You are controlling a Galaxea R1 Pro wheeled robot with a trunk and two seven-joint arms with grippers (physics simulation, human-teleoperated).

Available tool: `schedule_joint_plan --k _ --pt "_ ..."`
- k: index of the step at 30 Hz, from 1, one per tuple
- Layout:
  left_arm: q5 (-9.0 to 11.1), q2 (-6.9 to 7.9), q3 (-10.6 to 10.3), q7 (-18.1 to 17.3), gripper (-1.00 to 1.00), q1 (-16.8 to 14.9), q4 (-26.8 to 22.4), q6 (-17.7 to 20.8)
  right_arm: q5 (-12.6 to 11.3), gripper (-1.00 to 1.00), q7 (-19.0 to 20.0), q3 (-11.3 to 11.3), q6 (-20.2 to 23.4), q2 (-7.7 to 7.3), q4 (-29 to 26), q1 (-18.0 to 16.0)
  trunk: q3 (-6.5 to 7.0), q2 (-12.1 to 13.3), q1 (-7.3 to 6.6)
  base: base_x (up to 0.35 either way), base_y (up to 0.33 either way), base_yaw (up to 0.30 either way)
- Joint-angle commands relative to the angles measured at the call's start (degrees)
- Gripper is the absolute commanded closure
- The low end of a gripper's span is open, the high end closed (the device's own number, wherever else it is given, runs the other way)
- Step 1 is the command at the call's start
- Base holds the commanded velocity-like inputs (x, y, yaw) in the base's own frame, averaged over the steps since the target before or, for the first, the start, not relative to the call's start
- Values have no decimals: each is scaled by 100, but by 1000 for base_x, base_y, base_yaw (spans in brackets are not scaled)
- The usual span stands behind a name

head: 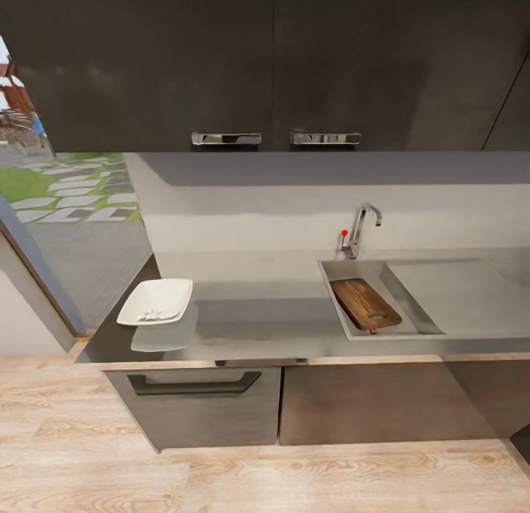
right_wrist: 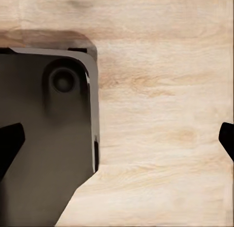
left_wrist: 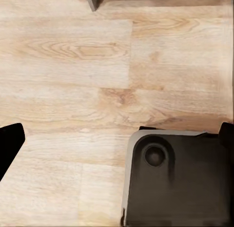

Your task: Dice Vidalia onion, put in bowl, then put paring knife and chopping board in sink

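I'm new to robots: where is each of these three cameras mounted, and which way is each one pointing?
Head view: on the robot's head, facing forward and down at the countertop, with the chopping board in the sink and the bowl at the left; none of the robot's body shows.
Left wrist view: on the left arm, pointing down at the wood floor; dark jaw tips at the edges, the robot's base below.
Right wrist view: likewise, base.
Both wrist views share the floor and base.

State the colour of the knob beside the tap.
Red; the knob shows best in the head view.
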Motion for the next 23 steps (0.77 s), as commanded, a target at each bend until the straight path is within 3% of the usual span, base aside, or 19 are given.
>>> schedule_joint_plan --k 1,5,10,19,23 --pt "50 -24 -47 62 -100 1 -6 141 -93 -100 -42 -45 8 21 -1 -4 -10 -11 3 0 0 0" --pt "43 -116 -73 360 -100 1 44 625 -259 -100 -174 -20 47 50 11 3 -10 -11 3 0 0 0" --pt "36 -53 -79 362 -100 1 568 662 -280 -100 -188 -18 48 94 13 5 -10 -11 3 0 0 0" --pt "31 -177 -116 371 -100 1 1473 691 -282 -100 -189 -14 51 106 13 5 -10 -11 3 0 0 0" --pt "32 -93 -116 372 -100 1 1889 692 -282 -100 -189 -11 52 106 13 5 -10 -11 3 0 0 0"
